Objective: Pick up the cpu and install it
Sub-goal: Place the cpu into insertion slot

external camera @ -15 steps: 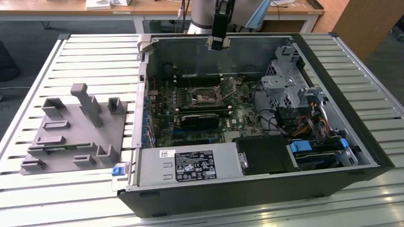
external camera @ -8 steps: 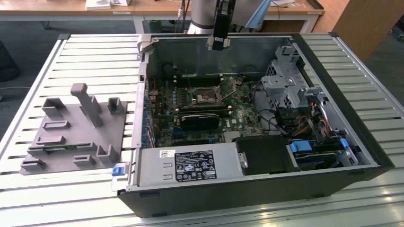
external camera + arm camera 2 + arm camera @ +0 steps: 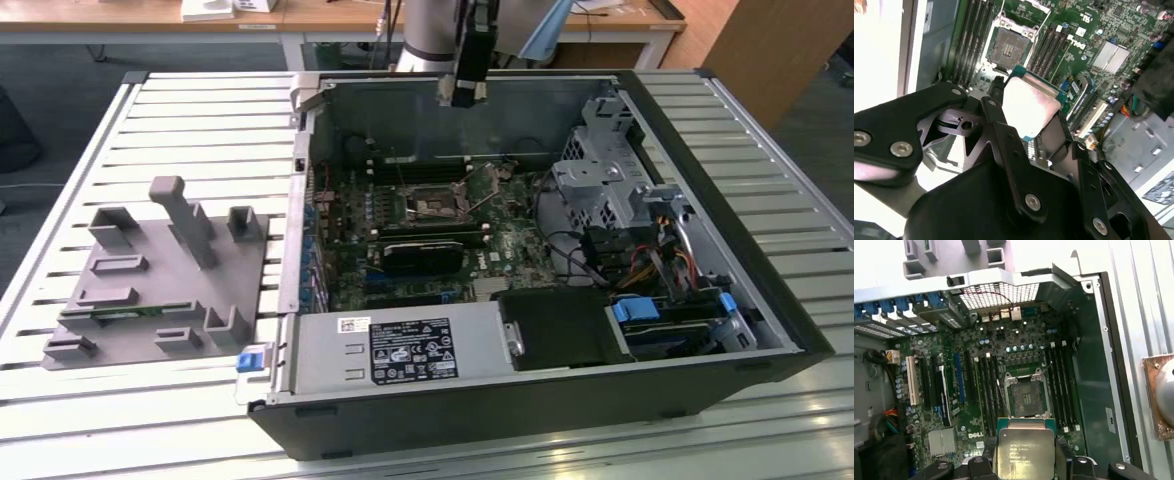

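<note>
The black two-fingered gripper (image 3: 462, 95) pinches the cpu (image 3: 1030, 107), a small flat square chip with a silvery-grey metal top and a green edge. It grips two opposite edges, probably so that the chip's underside faces the board freely. The chip hangs over the far part of the open black computer case (image 3: 534, 410), well above the green motherboard (image 3: 979, 425). In both wrist views the square metal-framed socket (image 3: 1027, 397) lies just beyond the chip and looks uncovered, with its thin wire lever lifted. Long dark memory slots (image 3: 988, 385) flank the socket closely on both sides, leaving little room. On the slatted metal table (image 3: 200, 120), at the exterior view's left, stands a grey moulded tray (image 3: 147, 280). A copper-based cooler (image 3: 1160, 397) lies on the table outside the case wall.
</note>
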`<control>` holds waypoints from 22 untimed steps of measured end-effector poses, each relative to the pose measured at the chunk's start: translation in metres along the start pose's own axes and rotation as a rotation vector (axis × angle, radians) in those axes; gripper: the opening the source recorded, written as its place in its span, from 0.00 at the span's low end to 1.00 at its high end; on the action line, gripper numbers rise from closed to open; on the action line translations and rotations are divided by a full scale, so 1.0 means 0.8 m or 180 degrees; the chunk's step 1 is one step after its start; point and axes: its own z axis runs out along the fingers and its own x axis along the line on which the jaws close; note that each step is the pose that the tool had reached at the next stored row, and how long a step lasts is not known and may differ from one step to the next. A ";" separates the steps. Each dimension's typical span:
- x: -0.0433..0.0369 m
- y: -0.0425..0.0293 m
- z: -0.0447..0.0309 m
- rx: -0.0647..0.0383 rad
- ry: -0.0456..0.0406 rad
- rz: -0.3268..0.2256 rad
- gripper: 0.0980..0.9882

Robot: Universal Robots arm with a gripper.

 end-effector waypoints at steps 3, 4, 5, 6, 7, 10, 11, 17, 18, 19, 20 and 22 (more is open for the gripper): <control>0.000 0.0000 0.0003 -0.0002 0.0007 -0.0138 0.50; 0.000 -0.0001 0.0007 -0.0002 0.0008 -0.0175 0.50; 0.000 -0.0001 0.0011 -0.0003 0.0010 -0.0209 0.50; 0.000 -0.0001 0.0022 -0.0003 0.0010 -0.0236 0.50; 0.000 -0.0002 0.0037 -0.0003 0.0008 -0.0254 0.50; 0.000 -0.0005 0.0098 -0.0002 0.0003 -0.0286 0.50; 0.000 -0.0007 0.0122 -0.0002 0.0004 -0.0297 0.50; 0.000 -0.0011 0.0198 0.0017 0.0004 -0.0330 0.50; 0.000 -0.0011 0.0198 0.0017 0.0005 -0.0330 0.50; 0.000 -0.0011 0.0198 0.0017 0.0005 -0.0330 0.50; 0.000 -0.0011 0.0198 0.0017 0.0006 -0.0330 0.50; 0.000 -0.0011 0.0199 0.0017 0.0006 -0.0330 0.50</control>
